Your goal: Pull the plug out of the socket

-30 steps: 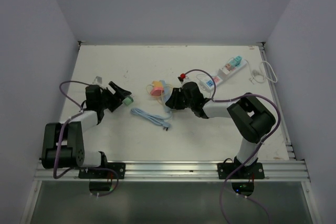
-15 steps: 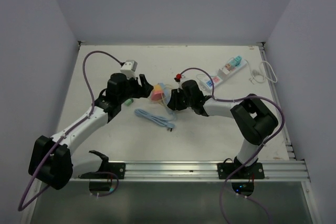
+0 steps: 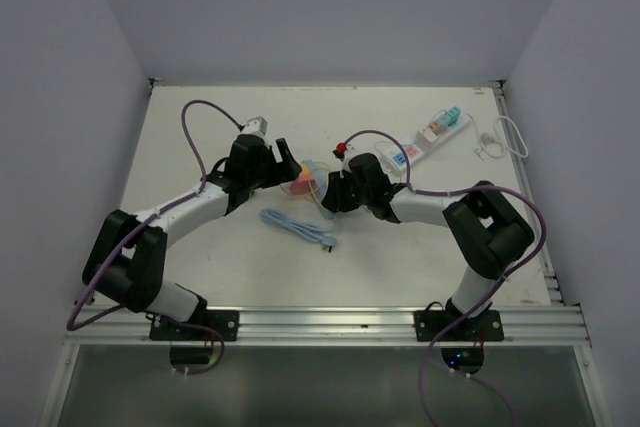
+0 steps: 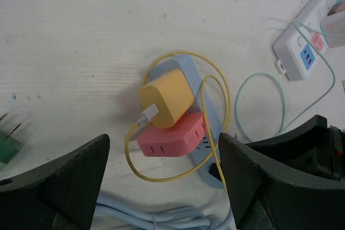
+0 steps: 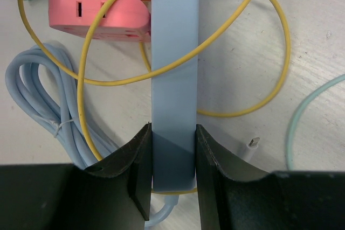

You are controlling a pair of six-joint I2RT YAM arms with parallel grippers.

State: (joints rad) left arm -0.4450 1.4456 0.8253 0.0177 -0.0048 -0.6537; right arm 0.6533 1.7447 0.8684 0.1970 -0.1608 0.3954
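At frame centre, the right gripper (image 5: pixel 172 171) clamps the pale-blue flat plastic socket strip (image 5: pixel 172 79) carrying the yellow cube-shaped plug (image 4: pixel 166 98), while the left gripper (image 4: pixel 161 181) hangs wide open above it.

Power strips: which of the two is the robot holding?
The blue power strip, clamped at its end between the right end effector fingers, with yellow and pink plugs on it. The white power strip lies untouched farther off.
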